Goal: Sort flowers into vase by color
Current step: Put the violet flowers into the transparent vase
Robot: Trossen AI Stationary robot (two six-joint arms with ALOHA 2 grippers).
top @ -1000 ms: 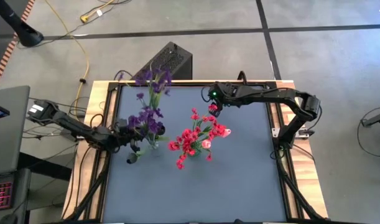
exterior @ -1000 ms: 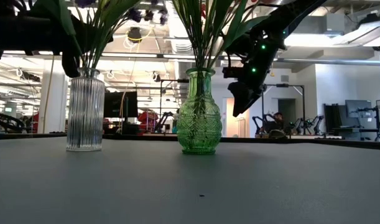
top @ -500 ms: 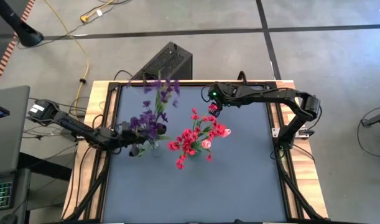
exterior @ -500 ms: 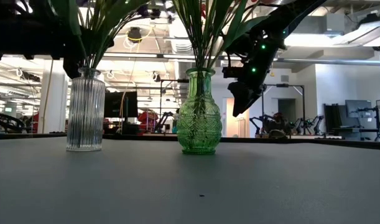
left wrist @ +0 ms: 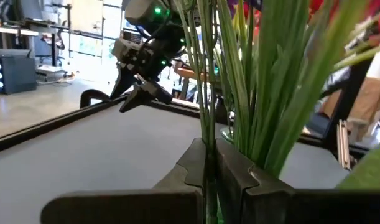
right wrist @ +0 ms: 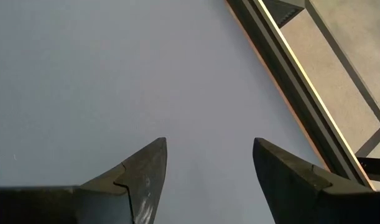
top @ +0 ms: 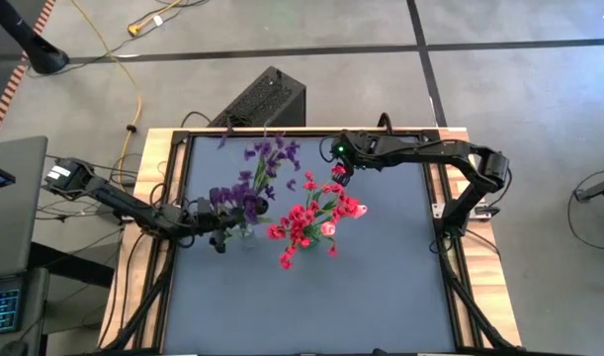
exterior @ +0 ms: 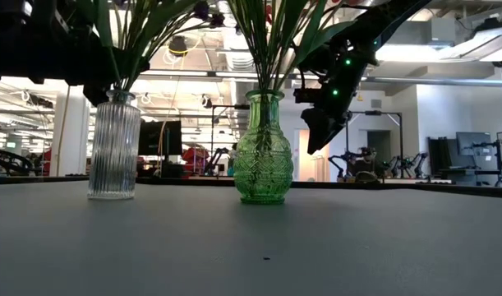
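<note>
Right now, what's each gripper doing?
Left gripper: shut on a purple flower stem by the clear vase.
Right gripper: open, holding nothing.

From my remote seat I note a dark grey table mat (top: 381, 277) inside a black frame with a wooden rim (top: 479, 287). A black ventilated box (top: 267, 97) sits on the floor just beyond the table's far edge. A yellow cable (top: 133, 74) snakes across the grey floor. A laptop (top: 5, 213) lies on the left side. At table height, the office beyond shows desks with monitors (exterior: 472, 144) and bright ceiling lights (exterior: 181, 45).
</note>
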